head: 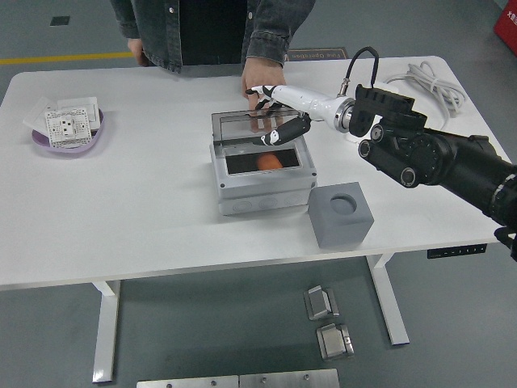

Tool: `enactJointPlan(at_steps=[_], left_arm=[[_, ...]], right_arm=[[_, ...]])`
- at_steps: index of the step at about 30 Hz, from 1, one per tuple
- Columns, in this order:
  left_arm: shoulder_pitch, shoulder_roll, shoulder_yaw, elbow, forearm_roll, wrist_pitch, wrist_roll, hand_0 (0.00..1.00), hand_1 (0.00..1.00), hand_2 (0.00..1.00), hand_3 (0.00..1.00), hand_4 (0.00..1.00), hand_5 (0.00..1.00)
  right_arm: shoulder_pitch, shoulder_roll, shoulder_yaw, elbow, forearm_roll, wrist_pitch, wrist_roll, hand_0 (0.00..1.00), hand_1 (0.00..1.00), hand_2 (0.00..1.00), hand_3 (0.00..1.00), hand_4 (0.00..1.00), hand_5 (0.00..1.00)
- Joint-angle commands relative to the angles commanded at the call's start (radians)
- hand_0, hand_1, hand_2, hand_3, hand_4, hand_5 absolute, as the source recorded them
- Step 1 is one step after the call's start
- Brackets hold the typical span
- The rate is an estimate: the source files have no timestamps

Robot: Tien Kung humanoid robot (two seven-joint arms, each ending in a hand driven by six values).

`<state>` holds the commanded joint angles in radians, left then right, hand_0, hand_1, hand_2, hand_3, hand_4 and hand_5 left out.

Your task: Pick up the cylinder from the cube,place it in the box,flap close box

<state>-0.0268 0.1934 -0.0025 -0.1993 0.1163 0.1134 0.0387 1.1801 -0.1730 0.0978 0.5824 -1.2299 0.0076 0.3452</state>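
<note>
The orange cylinder (269, 162) lies inside the grey box (262, 184) at the table's middle. The box's clear lid (250, 128) is hinged at the back and tilts slightly forward, still mostly upright. My right hand (278, 120) reaches in from the right with fingers spread, resting on the lid's top edge and right side. The grey cube (341, 213) with a round hole in its top stands right of the box, its hole empty. A person's hand (257, 79) rests on the table just behind the box. My left arm is not in view.
A purple dish (71, 137) with white socket plates sits at the far left. A white power strip and cable (428, 82) lie at the back right. A person stands at the far side.
</note>
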Motion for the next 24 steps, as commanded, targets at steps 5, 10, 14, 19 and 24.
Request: enactJointPlan(at_steps=[5,10,14,19,24], left_arm=[[0.008,-0.005,0.002,-0.001,-0.002,0.001,-0.003,0.684,0.657,0.554,0.6,0.617,0.263],[0.014,-0.009,-0.01,-0.003,0.008,0.001,-0.003,0.684,0.657,0.554,0.6,0.617,0.262],[0.017,-0.012,-0.024,-0.003,0.021,0.002,-0.003,0.683,0.657,0.555,0.6,0.617,0.262],[0.021,-0.015,-0.029,-0.003,0.025,0.002,-0.003,0.683,0.657,0.555,0.6,0.617,0.262],[0.025,-0.019,-0.026,-0.003,0.023,0.002,-0.003,0.683,0.657,0.555,0.6,0.617,0.262]], right_arm=[[-0.022,-0.037,0.06,0.086,-0.085,-0.006,-0.014,0.795,0.716,0.791,0.969,0.854,0.447],[-0.053,-0.076,0.089,0.165,-0.14,-0.007,-0.027,0.785,0.714,0.791,0.967,0.851,0.453],[-0.08,-0.101,0.1,0.211,-0.17,-0.009,-0.035,0.781,0.711,0.79,0.966,0.848,0.454],[-0.111,-0.132,0.136,0.282,-0.235,-0.006,-0.06,0.781,0.711,0.79,0.966,0.848,0.454],[-0.155,-0.166,0.198,0.366,-0.307,0.004,-0.091,0.764,0.71,0.788,0.964,0.847,0.46]])
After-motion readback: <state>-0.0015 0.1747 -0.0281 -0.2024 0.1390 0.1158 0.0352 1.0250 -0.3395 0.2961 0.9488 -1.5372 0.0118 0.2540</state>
